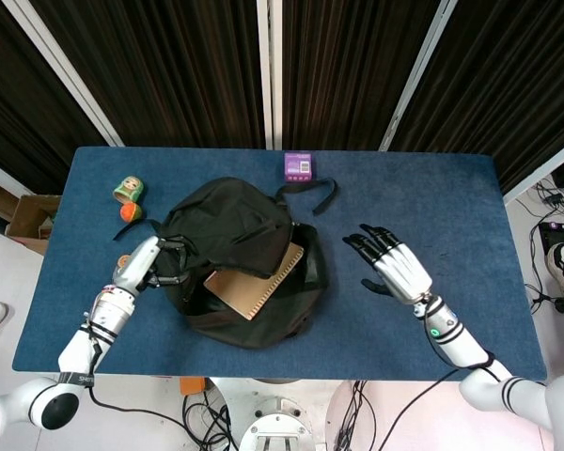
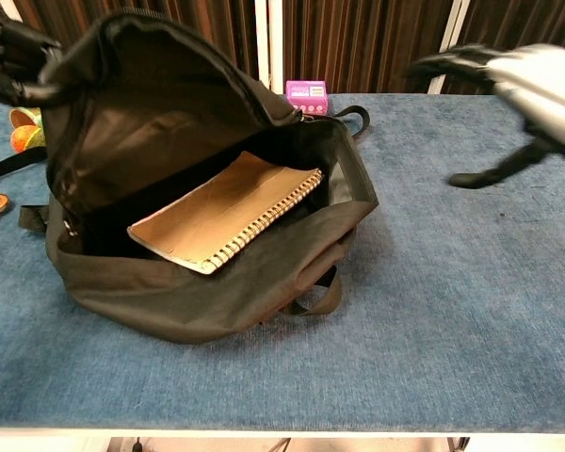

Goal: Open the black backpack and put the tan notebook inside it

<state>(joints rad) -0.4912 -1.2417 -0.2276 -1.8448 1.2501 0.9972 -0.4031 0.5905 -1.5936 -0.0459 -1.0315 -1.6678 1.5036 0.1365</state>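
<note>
Fingers spread and empty, the right hand [image 1: 392, 266] is seen above the blue table [image 1: 432, 197], well apart from the black backpack [image 1: 235, 225]; the left hand [image 1: 143, 266] is closed on the rim of the bag's opening at its left side, by which the flap is held up. Going from largest to smallest, the table is followed by the backpack, lying near its middle with the mouth gaping toward the robot. Within that mouth the tan notebook [image 2: 228, 209] is seen, lying flat on the lower wall with its spiral edge turned to the right; a corner seems to reach the lip of the opening. The placing step is judged to be practically done. What is called for next is probably a pull of the flap over the opening by the left hand, with care that the notebook is not tipped out. Smaller items are found beyond: a purple box [image 1: 298, 166], a green painted doll [image 1: 127, 189] and an orange ball [image 1: 129, 211].
</note>
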